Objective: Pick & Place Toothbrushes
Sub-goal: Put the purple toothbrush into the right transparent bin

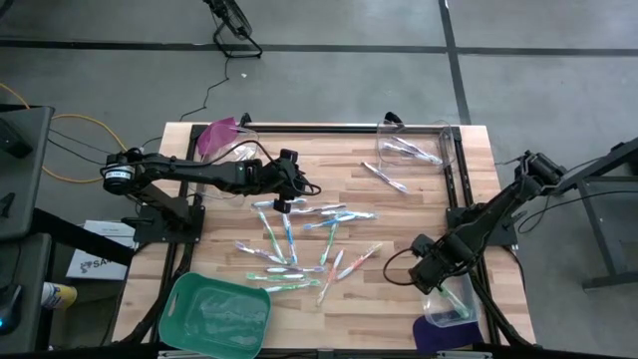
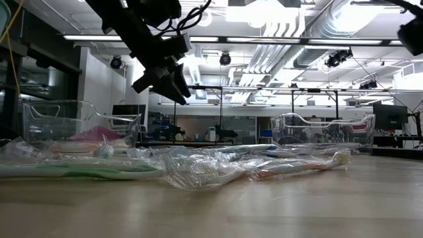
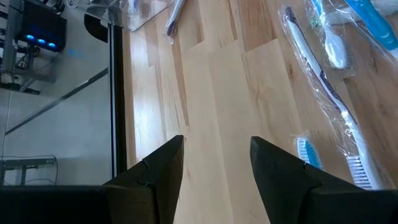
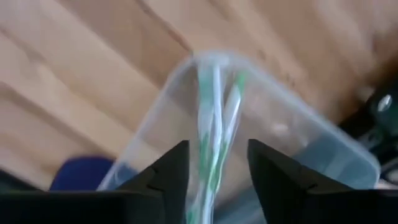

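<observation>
- Roughly a dozen wrapped toothbrushes [image 1: 299, 239] scattered mid-worktop [image 1: 399, 299]; a few more in clear bin [image 1: 419, 150] at far right corner, one lying loose just beside it.
- Left gripper [image 1: 280, 204] up over far edge of the pile, clear of the wood; fingers [image 3: 283, 174] spread apart, nothing between, bare plank in the gap per wrist view.
- Right gripper [image 1: 431, 284] low over small clear tub [image 1: 449, 307] at near right corner; jaws parted w/ green-white toothbrush [image 4: 211, 130] seen through the gap, lying in the tub. Looks like a drop-off, prob. done, not gripped as far as can be told.
- Also on worktop: pink-lidded bin [image 1: 224, 140] far left, green tray [image 1: 214, 314] near left, blue lid [image 1: 434, 334] beside tub.
- Step in hand, by judgement: right drop-off into tub, then next pick from pile.
- To do well: choose an outlying brush, e.g. white one w/ blue head [image 3: 311, 155] close by the left fingers; avoid crossed ones.
- Turn wrist so jaws straddle handle crosswise, mid-length.
- Descend straight, stop just at wood; wrappers slippery and crinkly, so close firmly and centre first.
- Risk: snagging neighbour's wrapper and dragging two.
</observation>
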Tool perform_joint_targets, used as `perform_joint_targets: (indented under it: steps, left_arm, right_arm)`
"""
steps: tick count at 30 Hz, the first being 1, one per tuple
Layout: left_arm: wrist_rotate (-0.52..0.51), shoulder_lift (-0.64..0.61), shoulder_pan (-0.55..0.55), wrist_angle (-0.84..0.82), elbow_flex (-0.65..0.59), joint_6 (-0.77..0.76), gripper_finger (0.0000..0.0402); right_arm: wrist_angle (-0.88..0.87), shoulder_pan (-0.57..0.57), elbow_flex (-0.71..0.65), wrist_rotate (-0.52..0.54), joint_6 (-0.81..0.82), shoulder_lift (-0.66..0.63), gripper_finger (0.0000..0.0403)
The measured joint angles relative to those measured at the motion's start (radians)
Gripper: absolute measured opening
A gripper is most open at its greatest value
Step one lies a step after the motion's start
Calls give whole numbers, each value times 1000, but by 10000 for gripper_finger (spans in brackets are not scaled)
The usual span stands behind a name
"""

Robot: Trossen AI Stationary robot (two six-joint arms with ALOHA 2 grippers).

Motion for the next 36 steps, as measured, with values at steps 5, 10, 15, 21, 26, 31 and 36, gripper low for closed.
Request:
perform_joint_targets:
  steps: [5, 10, 15, 21, 26, 31, 36]
  left_arm:
    - [0, 0, 0, 0, 0, 0, 177]
    - [0, 0, 0, 0, 0, 0, 177]
    - [0, 0, 0, 0, 0, -3, 177]
    - [0, 0, 0, 0, 0, -3, 177]
    - [0, 0, 0, 0, 0, -3, 177]
    - [0, 0, 0, 0, 0, -2, 177]
    - [0, 0, 0, 0, 0, -2, 177]
  right_arm:
    - [0, -8, 23, -105, -5, -4, 186]
    - [-1, -23, 57, 9, -77, -34, 182]
    - [-10, -65, 60, 222, -193, -86, 169]
    - [-19, -118, 59, 588, -391, -97, 157]
    - [-22, -188, 46, 753, -474, -96, 157]
    - [-20, -303, -26, 806, -496, -96, 162]
    - [54, -459, -127, 806, -574, -95, 171]
